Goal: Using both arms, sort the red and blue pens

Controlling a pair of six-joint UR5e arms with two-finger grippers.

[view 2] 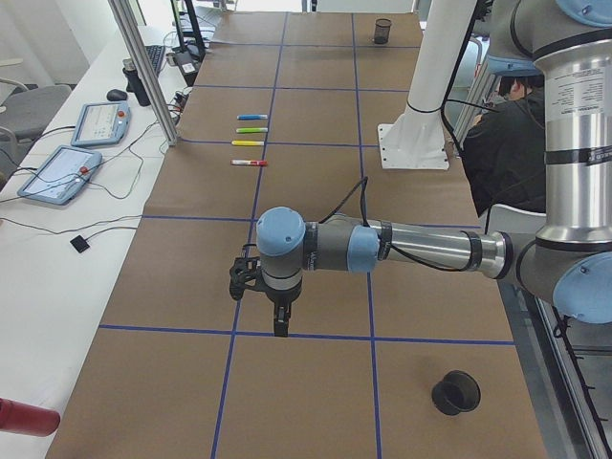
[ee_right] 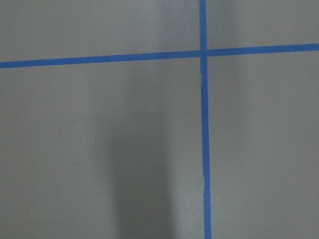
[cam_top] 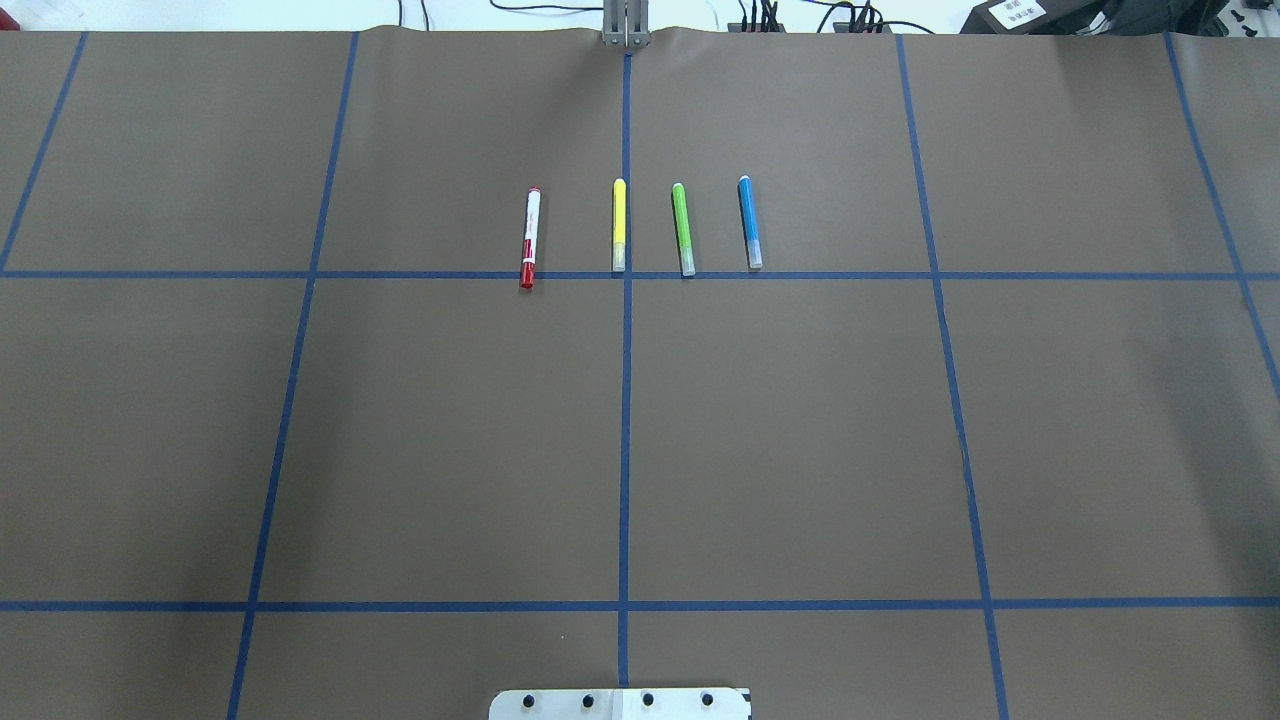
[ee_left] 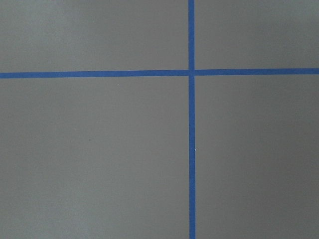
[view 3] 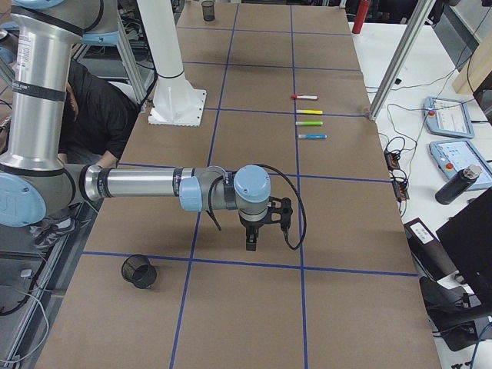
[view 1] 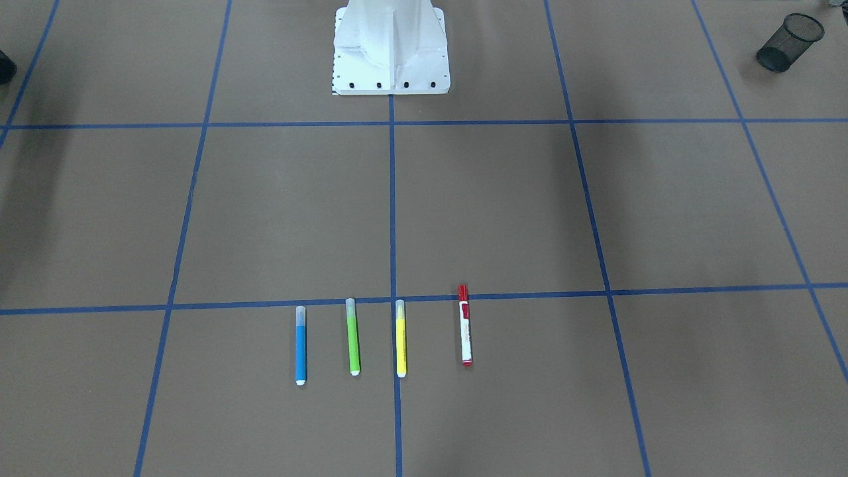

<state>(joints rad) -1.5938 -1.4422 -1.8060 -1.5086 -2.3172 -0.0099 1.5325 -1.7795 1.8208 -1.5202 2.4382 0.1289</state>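
The red pen [view 1: 465,326], white-barrelled with a red cap, lies at one end of a row of markers on the brown table. The blue pen [view 1: 301,346] lies at the other end. In the overhead view the red pen [cam_top: 529,238] is on the left and the blue pen [cam_top: 749,222] on the right. My left gripper [view 2: 277,320] hangs over the table far from the row, seen only in the exterior left view. My right gripper [view 3: 251,238] shows only in the exterior right view. I cannot tell whether either is open or shut. Both wrist views show bare table and tape.
A green marker [view 1: 353,336] and a yellow marker [view 1: 401,338] lie between the two pens. A black mesh cup [view 1: 790,43] stands at the table's end on my left, another cup [view 3: 139,270] at the end on my right. The white pedestal [view 1: 391,46] stands between them.
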